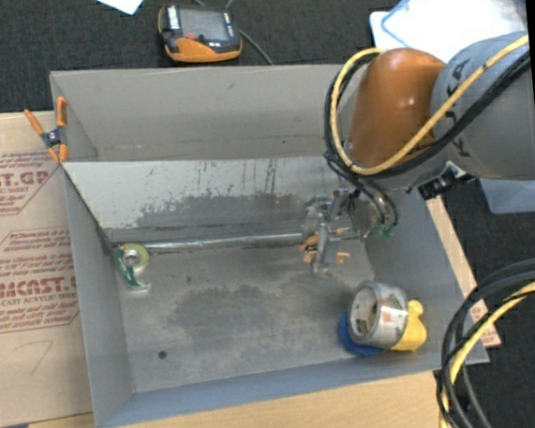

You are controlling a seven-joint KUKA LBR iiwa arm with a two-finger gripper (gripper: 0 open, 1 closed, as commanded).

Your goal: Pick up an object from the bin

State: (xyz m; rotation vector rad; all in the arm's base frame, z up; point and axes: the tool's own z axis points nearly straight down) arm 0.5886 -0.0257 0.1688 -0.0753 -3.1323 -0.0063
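Note:
My gripper (324,241) hangs low over the bin's right middle, near the back wall and above bare floor, with nothing visibly in it. The nearest loose thing is a silvery roll with a yellow and blue body (383,319), lying just in front of the gripper by the bin's front right corner. A small clear green tape roll (132,266) lies far off at the left wall.
The arm with its orange cover and yellow-black cables reaches in over the bin's right rim and hides the back right corner. The bin's floor between the two things is scuffed grey metal.

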